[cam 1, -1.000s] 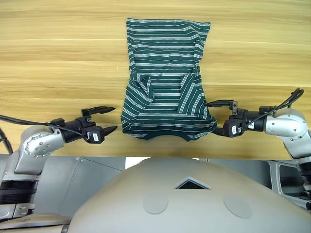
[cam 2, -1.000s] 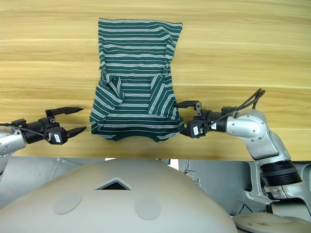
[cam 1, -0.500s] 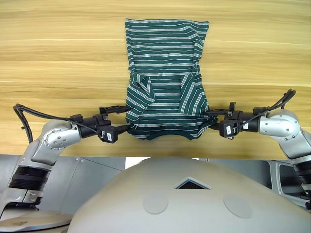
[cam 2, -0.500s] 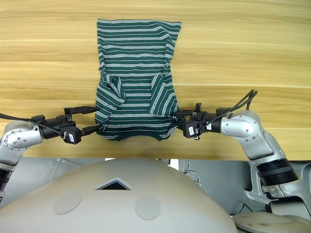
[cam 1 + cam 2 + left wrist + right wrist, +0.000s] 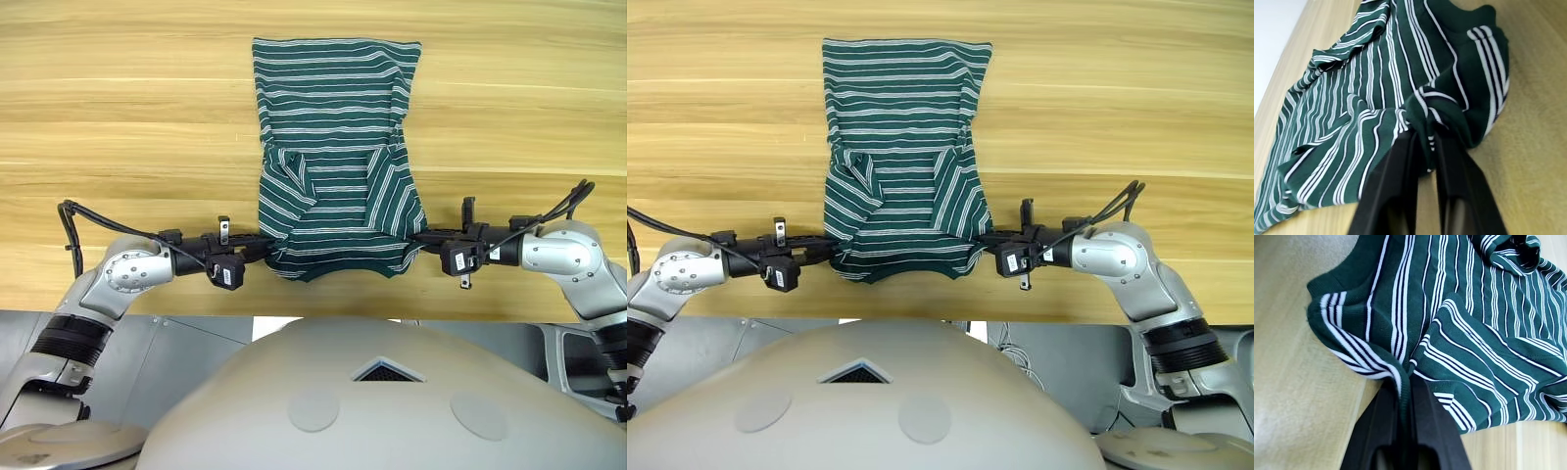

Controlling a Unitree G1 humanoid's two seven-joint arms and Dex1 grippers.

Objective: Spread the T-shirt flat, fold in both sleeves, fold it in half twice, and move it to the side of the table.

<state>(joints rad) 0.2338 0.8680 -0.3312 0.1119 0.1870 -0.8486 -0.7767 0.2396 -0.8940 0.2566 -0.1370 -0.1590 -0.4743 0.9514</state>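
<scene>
My left arm swung inward, so my left pincer (image 5: 261,244) and right pincer (image 5: 415,238) now clench the near corners of the T-shirt (image 5: 336,127) lying on the desk (image 5: 118,117), ready to fold it in half.

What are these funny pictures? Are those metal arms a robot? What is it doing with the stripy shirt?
Yes, it is a robot with two arms. Two pictures come from cameras in its head, looking down over a wooden table. On the table lies a green striped T-shirt with its sleeves folded in. The other two pictures come from small cameras on the robot's wrists, so they see the cloth very close up. Each arm ends in two black fingers. The left fingers pinch one near corner of the T-shirt, and the right fingers pinch the other near corner.
</scene>
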